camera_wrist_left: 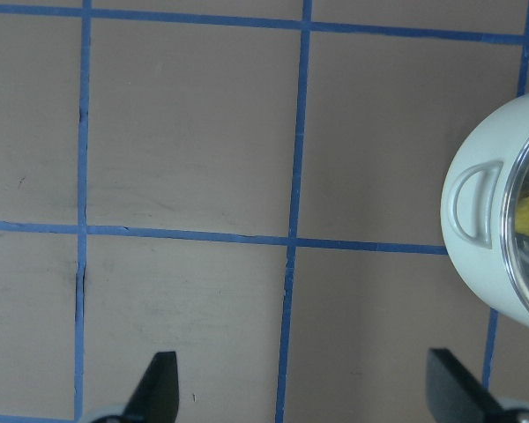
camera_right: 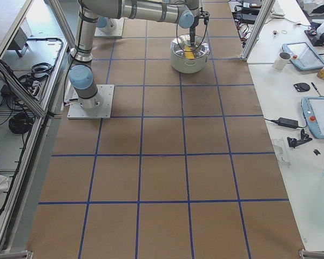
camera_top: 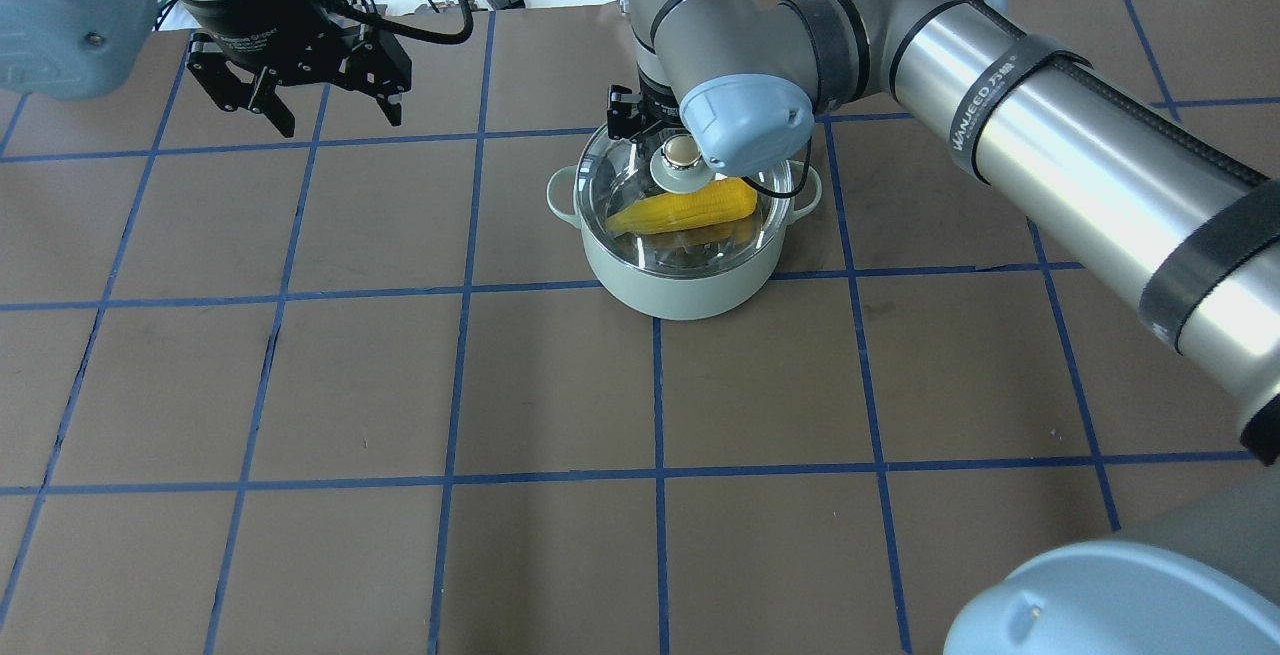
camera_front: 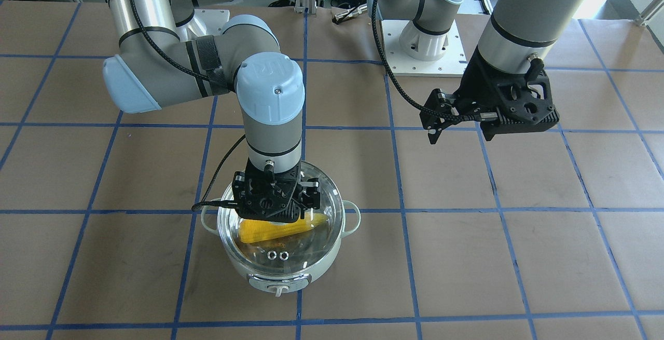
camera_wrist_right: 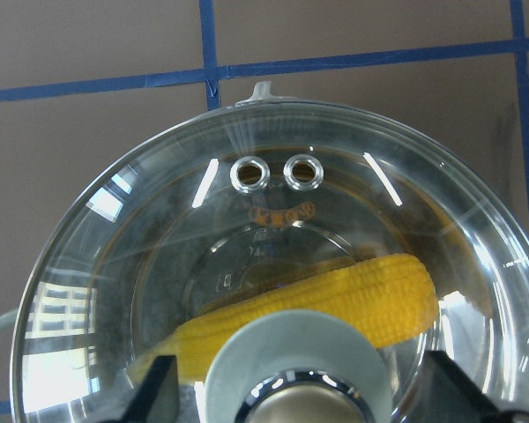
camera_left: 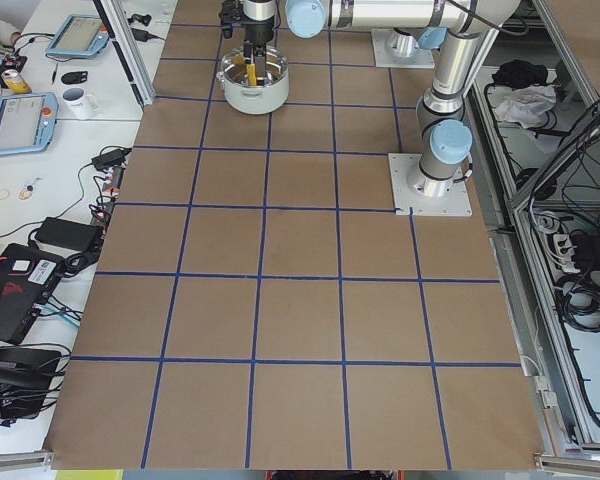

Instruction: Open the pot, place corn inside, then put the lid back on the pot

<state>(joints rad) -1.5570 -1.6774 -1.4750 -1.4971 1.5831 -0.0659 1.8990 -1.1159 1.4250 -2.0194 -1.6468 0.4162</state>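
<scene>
The pale mint-green pot (camera_front: 290, 272) (camera_top: 680, 285) stands on the table with the clear glass lid (camera_front: 321, 241) (camera_wrist_right: 273, 229) resting on it. The yellow corn (camera_front: 270, 231) (camera_top: 690, 207) (camera_wrist_right: 370, 304) lies inside, seen through the glass. My right gripper (camera_front: 275, 220) (camera_wrist_right: 301, 392) is straight above the lid, open, with its fingers on either side of the lid's knob (camera_wrist_right: 300, 361) (camera_top: 680, 160) and apart from it. My left gripper (camera_top: 335, 110) (camera_wrist_left: 304, 392) hovers open and empty well to the side; the pot (camera_wrist_left: 485, 220) shows at its view's right edge.
The table (camera_top: 400, 385) is brown paper with a blue tape grid. The arm bases (camera_front: 425, 44) stand at the robot's side of it. Side benches with tablets (camera_right: 318, 116) and a mug (camera_left: 77, 99) lie beyond the table's far edge.
</scene>
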